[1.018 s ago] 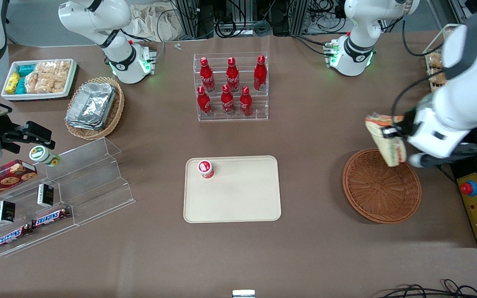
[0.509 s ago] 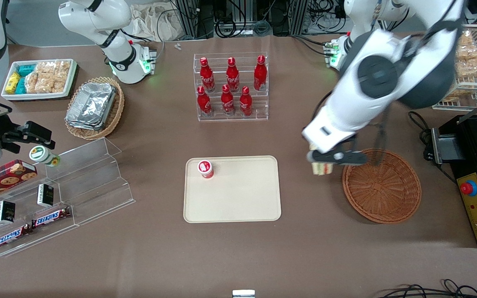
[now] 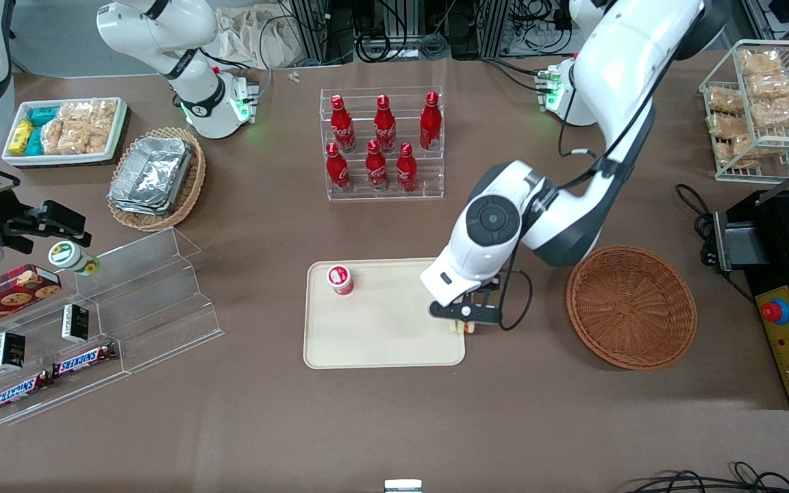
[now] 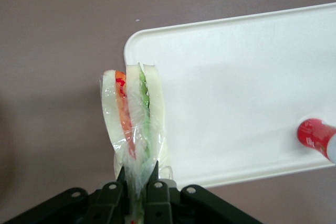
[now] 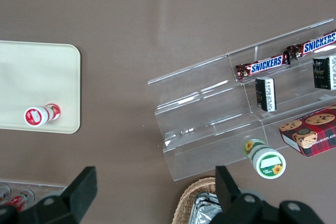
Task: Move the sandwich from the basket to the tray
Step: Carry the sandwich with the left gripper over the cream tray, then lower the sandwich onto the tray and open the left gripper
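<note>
A: Front view. What does the figure show?

B: The hand (image 3: 466,320) hangs over the edge of the tray (image 3: 381,346) nearest the basket (image 3: 631,307), at about 4 o'clock from the tray's middle. A sliver of the sandwich (image 3: 463,327) shows below it, on the rim line, part over the tray and part over the counter (image 3: 394,424). The basket, at 3 o'clock from the tray and well apart from it, holds nothing visible. A small red-and-white bottle (image 3: 340,279) stands on the tray near its 10 o'clock corner.

A: Left wrist view. How is the sandwich held?

B: The hand (image 4: 137,184) is pressed on the clear wrap, pinching the sandwich (image 4: 134,124), which stands on edge with its bread and its orange-red and green layers in plain sight. It hangs over a rounded corner of the tray (image 4: 241,93), above the rim. The bottle (image 4: 317,137) lies toward the tray's opposite end.

A: Right wrist view. Does it add anything?

B: Of the tray, only the bottle end (image 5: 31,77) with the bottle (image 5: 41,115) on it. Neither the hand nor the sandwich appears.

A: Which step is in hand, and what comes next?

B: Judged from these views, the carry is nearly done. The next move calls for a short shift inward over bare tray, clear of the rim and the bottle, then lowering before release, so the wedge does not tip off the edge.
</note>
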